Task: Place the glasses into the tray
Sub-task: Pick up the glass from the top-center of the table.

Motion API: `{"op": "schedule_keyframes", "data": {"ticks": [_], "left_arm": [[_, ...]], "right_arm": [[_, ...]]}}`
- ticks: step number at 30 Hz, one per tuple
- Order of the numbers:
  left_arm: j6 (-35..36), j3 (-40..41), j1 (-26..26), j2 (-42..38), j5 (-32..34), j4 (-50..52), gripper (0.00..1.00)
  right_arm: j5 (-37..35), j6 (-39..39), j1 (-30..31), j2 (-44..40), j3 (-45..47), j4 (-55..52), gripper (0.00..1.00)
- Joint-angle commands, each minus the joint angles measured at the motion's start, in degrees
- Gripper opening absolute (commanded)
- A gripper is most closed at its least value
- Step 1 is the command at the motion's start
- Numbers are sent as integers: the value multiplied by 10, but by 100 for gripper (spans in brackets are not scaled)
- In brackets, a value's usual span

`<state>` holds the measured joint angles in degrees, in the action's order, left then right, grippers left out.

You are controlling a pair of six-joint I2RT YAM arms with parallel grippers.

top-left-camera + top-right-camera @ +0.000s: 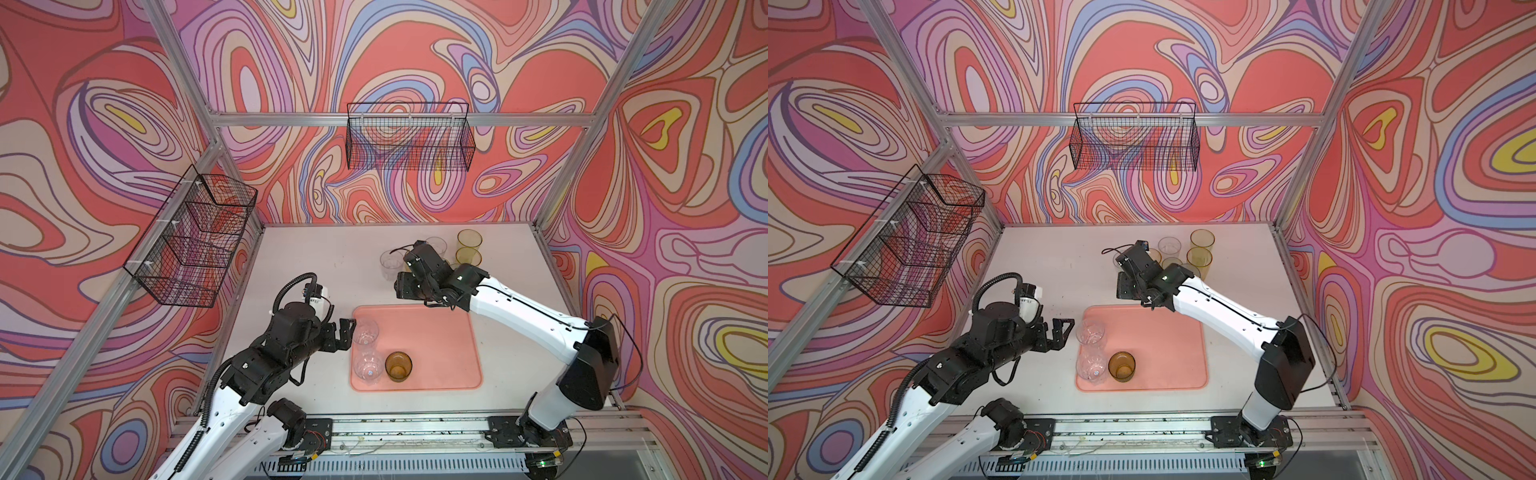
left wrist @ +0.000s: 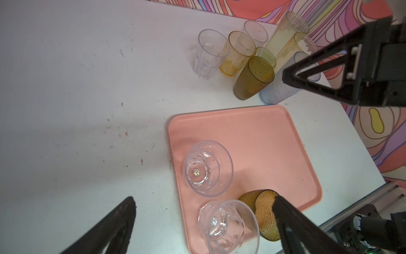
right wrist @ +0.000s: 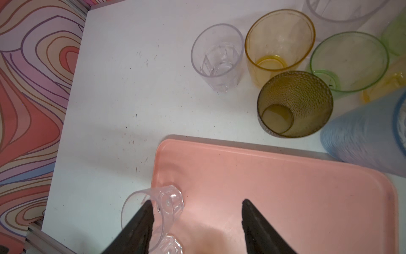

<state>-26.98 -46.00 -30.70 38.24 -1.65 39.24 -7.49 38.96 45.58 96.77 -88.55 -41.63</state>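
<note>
Showed a white desk [image 1: 311, 257] inside a cell of swirl-patterned walls, with a black wire basket [image 1: 409, 137] hung on the far wall and a compartmented wire basket [image 1: 191, 241] on the left wall. Recorded the tray [image 1: 436, 332], salmon-pink and low-rimmed, lying flat near the desk's front edge, about midway between its left and right edges.

Found the left gripper [image 1: 1068, 332] spread to its widest and empty, level with the tray's left edge. Saw a gap, in a top view, between it and a short clear glass [image 1: 1092, 332] standing there. Found the right gripper [image 3: 197, 201] partly open near the tray's far edge, with nothing between its fingers [image 3: 136, 228].

Counted three glasses on the tray: that clear one midway along the left edge, a second clear glass [image 1: 368, 368] in the front left corner, and an amber dimpled glass [image 1: 398, 366] upright just beside it.

Counted eight more off the tray, clustered toward the desk's far right corner — a tall blue-grey glass [image 2: 272, 92], two tall yellow glasses [image 2: 283, 37], an olive-brown dimpled glass [image 2: 252, 79], a plain amber glass [image 2: 238, 52], a green glass [image 3: 349, 59] and two plain clear glasses [image 2: 208, 55].
</note>
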Motion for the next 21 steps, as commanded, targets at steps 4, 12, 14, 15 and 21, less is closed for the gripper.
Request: {"op": "schedule_keyframes", "data": {"ticks": [4, 12, 14, 15, 21], "left_arm": [[-29, -9, 3, 14, -74, -58, 100], [-28, -7, 3, 18, -78, -73, 100], [-30, -3, 3, 16, -69, -75, 100], [-31, 0, 3, 14, -63, -75, 100], [-31, 5, 3, 3, -41, -68, 100]], "right_arm": [[20, -65, -31, 107, -136, -47, 66], [39, -88, -83, 226, -283, -96, 48], [49, -96, -91, 237, -289, -83, 46], [56, -101, -95, 244, -294, -79, 45], [117, -155, -108, 296, -346, -81, 46]]}}
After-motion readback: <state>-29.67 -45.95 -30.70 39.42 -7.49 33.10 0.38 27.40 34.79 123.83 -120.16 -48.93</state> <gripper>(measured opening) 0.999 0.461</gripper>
